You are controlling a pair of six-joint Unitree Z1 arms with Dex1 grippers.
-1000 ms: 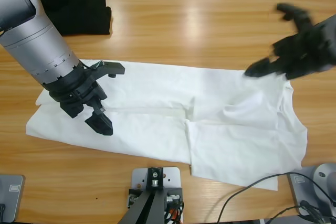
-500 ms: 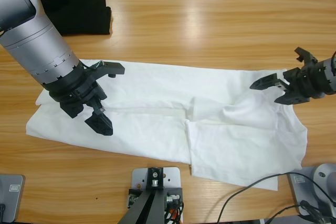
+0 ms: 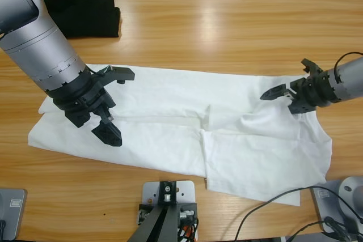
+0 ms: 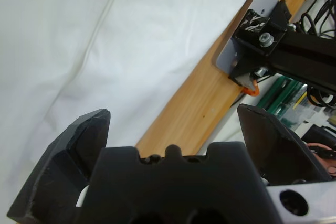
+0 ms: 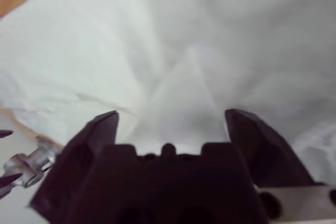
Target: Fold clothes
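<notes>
Jaws spread and empty, the right gripper (image 3: 286, 96) hovers at the white T-shirt (image 3: 170, 123)'s rumpled right-hand end, probably lining up a pinch; the left gripper (image 3: 108, 106), also open, waits over its left half, mid-table (image 3: 227, 26)

- One white T-shirt (image 3: 187, 126), spread flat across the middle of the frame.
- One black folded garment (image 3: 85, 14), upper left of the frame.
- One wooden table (image 3: 215, 32) under both.
- Two arms, each with one tool: the left tool (image 3: 110, 106) at mid left and the right tool (image 3: 292, 89) at mid right, each with its two jaws spread apart.
</notes>
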